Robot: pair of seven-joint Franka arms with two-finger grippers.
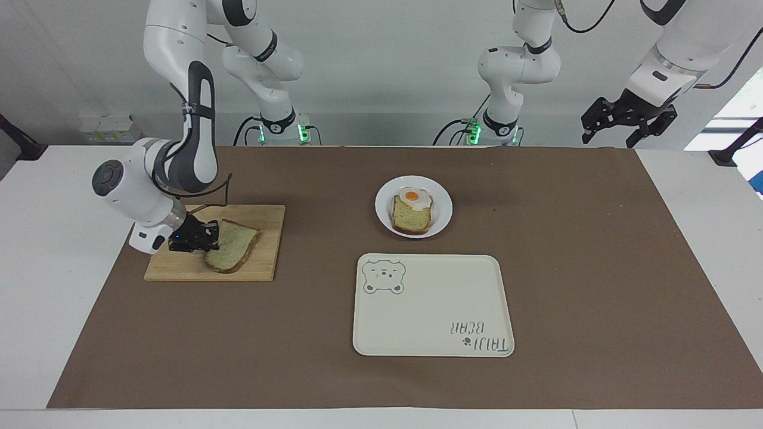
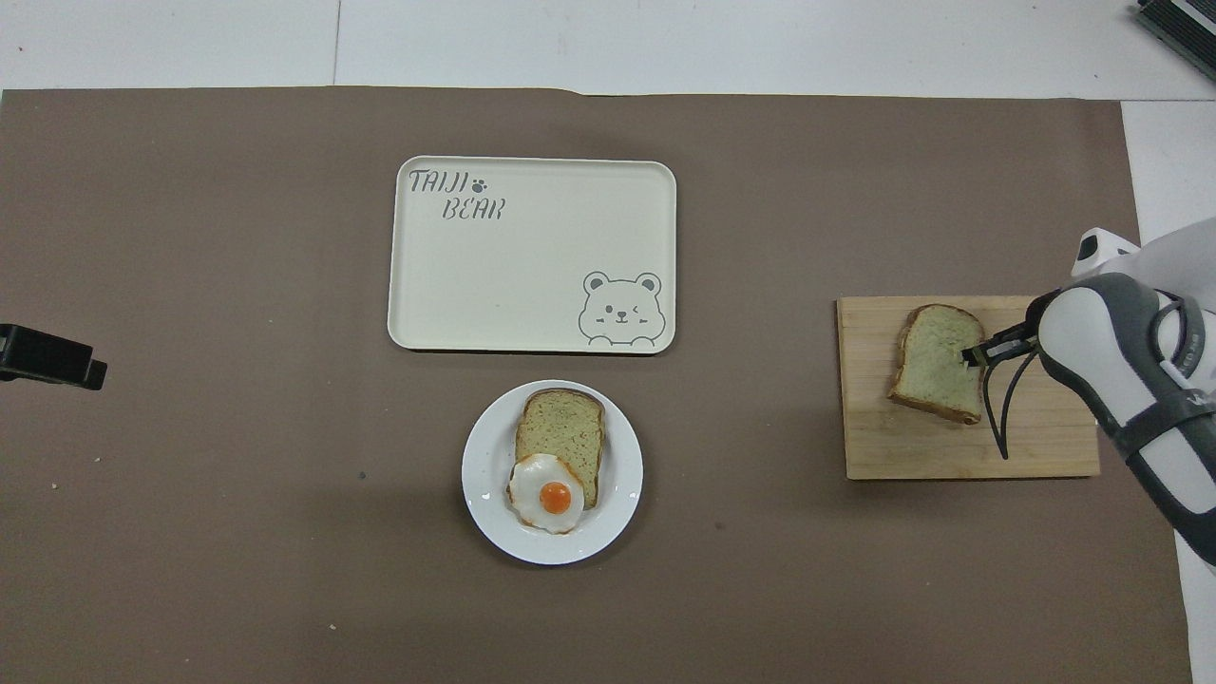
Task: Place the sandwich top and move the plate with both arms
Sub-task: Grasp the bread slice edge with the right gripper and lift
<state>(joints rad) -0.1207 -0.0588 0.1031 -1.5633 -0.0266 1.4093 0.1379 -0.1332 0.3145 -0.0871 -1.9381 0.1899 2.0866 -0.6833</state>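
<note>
My right gripper (image 1: 213,237) pinches the top (image 1: 233,253) on the board (image 1: 262,265) — lifting, stacking on the plate (image 1: 441,208), the two-arm move all remain.

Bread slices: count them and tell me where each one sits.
2. The sandwich top lies on the wooden cutting board, gripped at one edge by the right gripper. The other bread slice lies on the plate, partly under a fried egg.
</note>
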